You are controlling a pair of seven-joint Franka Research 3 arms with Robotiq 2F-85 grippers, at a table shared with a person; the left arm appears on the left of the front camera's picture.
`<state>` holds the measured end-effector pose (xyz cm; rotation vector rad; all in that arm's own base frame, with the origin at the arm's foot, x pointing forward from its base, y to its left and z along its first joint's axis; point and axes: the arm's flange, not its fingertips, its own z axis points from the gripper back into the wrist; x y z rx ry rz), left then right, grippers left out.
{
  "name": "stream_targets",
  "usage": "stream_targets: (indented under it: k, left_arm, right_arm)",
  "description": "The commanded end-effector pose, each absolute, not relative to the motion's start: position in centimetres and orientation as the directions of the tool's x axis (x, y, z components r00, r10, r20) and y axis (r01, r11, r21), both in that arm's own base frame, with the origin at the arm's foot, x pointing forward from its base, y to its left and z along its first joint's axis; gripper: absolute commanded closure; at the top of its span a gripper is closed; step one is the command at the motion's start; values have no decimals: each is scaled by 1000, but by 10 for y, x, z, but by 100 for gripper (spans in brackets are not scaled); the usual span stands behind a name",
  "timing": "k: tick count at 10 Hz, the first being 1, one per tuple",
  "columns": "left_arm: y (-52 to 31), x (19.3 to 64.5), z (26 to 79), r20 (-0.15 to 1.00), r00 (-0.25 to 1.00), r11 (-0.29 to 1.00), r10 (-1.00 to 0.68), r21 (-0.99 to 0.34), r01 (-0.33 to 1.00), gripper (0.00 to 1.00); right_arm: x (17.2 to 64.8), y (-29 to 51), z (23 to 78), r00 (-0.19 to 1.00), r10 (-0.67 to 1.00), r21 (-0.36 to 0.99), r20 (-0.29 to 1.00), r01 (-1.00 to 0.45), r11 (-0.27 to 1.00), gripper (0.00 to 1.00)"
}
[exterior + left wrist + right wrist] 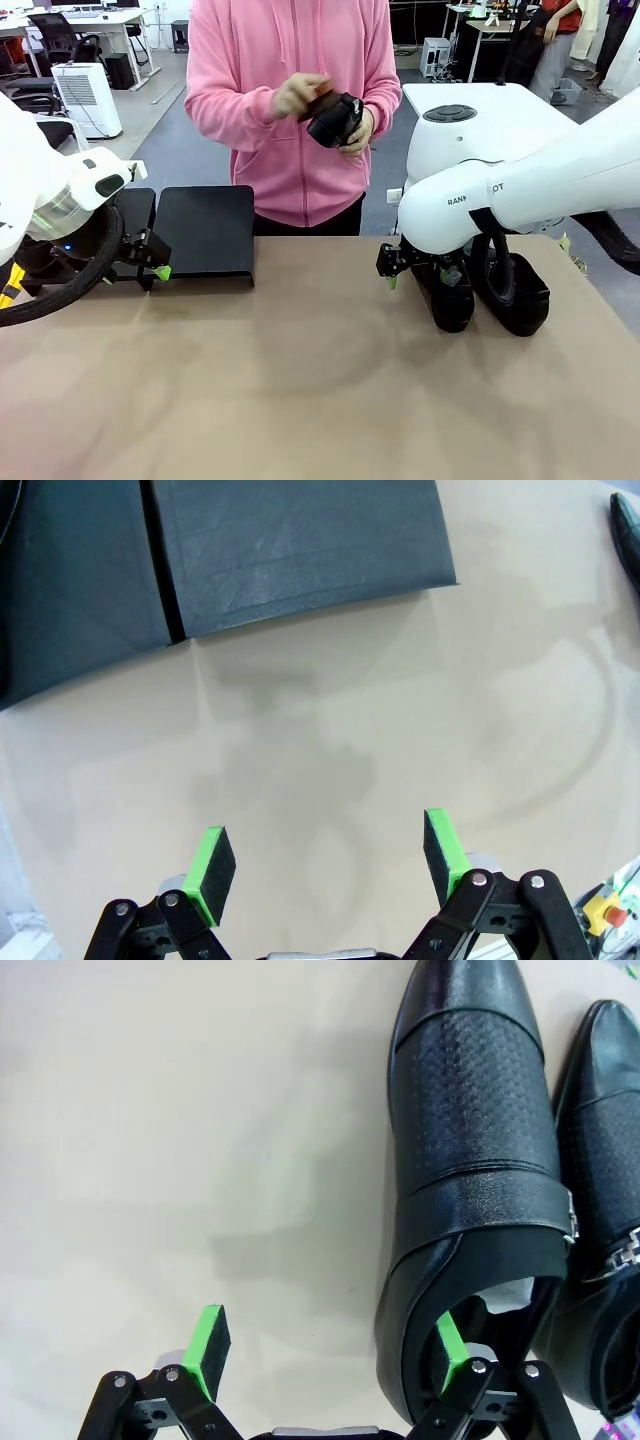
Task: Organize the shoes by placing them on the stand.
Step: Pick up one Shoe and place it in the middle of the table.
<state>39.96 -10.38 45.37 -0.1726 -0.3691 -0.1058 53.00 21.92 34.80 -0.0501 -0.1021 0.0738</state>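
Glossy perforated leather shoes (480, 1160); matt black stand (290, 550).

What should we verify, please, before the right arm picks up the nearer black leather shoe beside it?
1. Right claw open: ok.
2. Claw placed on the glossy black perforated leather shoe: one green pad at its heel opening, the other over the tan table; depth cannot tell.
3. Room beside it: not ok, the second black buckled shoe lies tight against it.
4. Low matte black stand has free top: ok.
5. Left claw open, short of the stand: ok.
6. Person's hands off the table, holding another shoe: ok.
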Motion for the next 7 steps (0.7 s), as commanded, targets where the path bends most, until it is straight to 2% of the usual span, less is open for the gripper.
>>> stream_targets:
  k: [1, 2, 7]
  left_arm:
    - [-103, 399, 453, 367, 928, 978, -59, -166, 128, 3]
    - [-103, 399, 453, 367, 928, 978, -59, -166, 128, 3]
    - [-103, 399, 453, 367, 928, 978, -59, -166, 128, 3]
  right_arm:
    - [540, 216, 353, 994, 54, -68, 92, -48, 997, 0]
    - [541, 213, 353, 994, 55, -87, 92, -47, 995, 9]
    - [548, 203, 350, 997, 33, -113, 67, -25, 993, 100]
